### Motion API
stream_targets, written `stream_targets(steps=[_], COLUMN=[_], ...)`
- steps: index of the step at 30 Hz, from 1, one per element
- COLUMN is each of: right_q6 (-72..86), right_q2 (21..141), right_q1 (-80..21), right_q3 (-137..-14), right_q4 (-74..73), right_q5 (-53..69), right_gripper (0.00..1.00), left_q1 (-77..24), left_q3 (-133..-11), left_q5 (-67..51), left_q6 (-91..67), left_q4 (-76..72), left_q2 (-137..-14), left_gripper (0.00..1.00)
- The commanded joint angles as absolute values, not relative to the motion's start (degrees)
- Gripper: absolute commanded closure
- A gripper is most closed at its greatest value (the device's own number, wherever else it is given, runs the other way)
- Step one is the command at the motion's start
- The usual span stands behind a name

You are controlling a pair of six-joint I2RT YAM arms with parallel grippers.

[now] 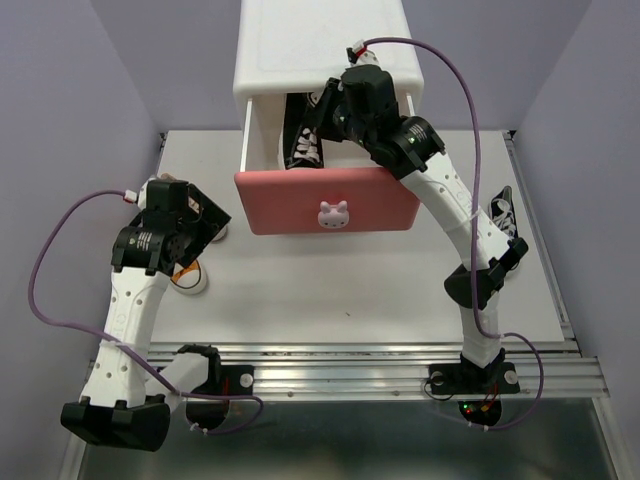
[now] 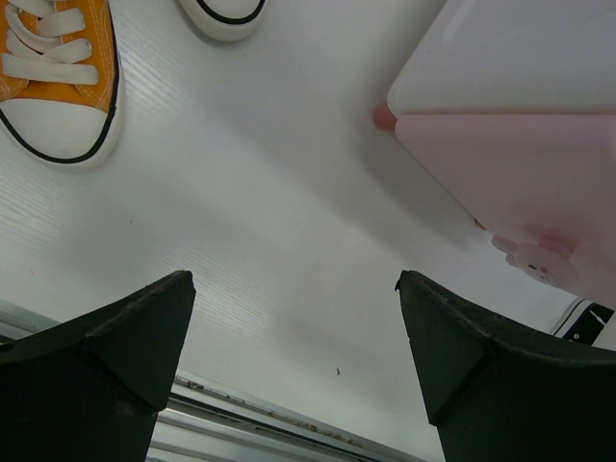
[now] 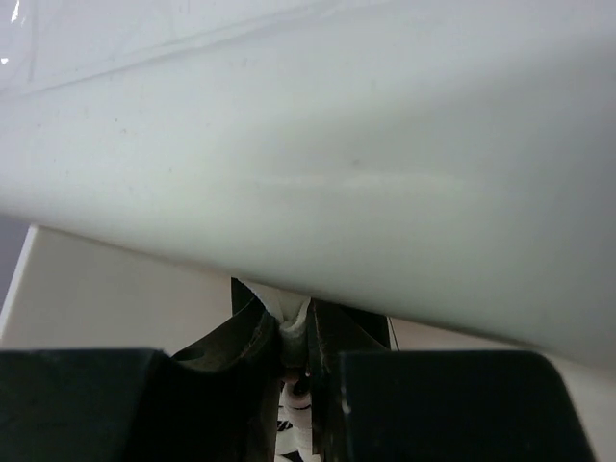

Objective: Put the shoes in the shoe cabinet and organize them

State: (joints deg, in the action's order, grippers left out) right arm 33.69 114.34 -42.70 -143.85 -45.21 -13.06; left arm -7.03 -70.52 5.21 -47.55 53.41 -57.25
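The white shoe cabinet [image 1: 300, 45] stands at the back, its upper drawer pulled out, with a pink front [image 1: 290, 205] and a bunny knob [image 1: 334, 214]. My right gripper [image 1: 320, 112] reaches into the drawer and is shut on a black shoe [image 1: 303, 146]; in the right wrist view its fingers [image 3: 260, 337] pinch the shoe's pale lining [image 3: 295, 322] under the cabinet's white top [image 3: 308, 144]. The second black shoe [image 1: 504, 222] lies at the right, behind the right arm. Two orange shoes [image 1: 190, 277] [image 2: 58, 67] lie under my open, empty left gripper [image 2: 294, 366].
The second orange shoe's white toe [image 2: 223, 14] shows at the top of the left wrist view. The cabinet's pink drawer front [image 2: 520, 183] and knob [image 2: 539, 260] are to the right there. A metal rail [image 1: 380, 360] runs along the table's near edge. Purple walls enclose the table.
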Motion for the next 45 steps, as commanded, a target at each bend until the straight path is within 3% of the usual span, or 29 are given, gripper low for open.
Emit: stream_targets(steps=[1,9,18,32,40,42,45], right_q6=[44.45,52.21,42.46,40.34,39.29,38.24,36.83], right_q2=[112.15,113.55,112.76,112.41,111.97,111.27,110.13], right_q1=[-42.36,-42.89,-45.79,-47.46,-47.99,-47.99,-47.99], right_q3=[-146.34,-145.81,-143.18,-141.24,-137.73,-136.07,-132.73], right_q4=[-35.86,-35.86,-42.53,-46.84,-46.41,-44.04,-39.47], right_q5=[-14.94,-11.16,-15.03,-16.87,-17.32,-16.53,-15.38], right_gripper=[0.99,0.99,0.99,0.99,0.84,0.75,0.74], left_q1=[-6.77,-6.77,-6.77,-6.77,-6.77,-6.77,-6.77], left_q3=[-69.7,-69.17,-68.03,-67.24,-67.59,-67.5,-67.5], left_q5=[6.24,6.42,6.5,6.24,6.86,6.86,6.86], left_q6=[-47.72,-47.72,-47.9,-47.99,-47.72,-47.9,-48.08], left_q4=[53.7,53.88,53.88,53.26,54.05,54.14,54.23], left_q2=[-55.81,-55.55,-55.2,-55.11,-54.58,-54.41,-54.05], left_gripper=[0.01,0.01,0.01,0.01,0.01,0.01,0.01])
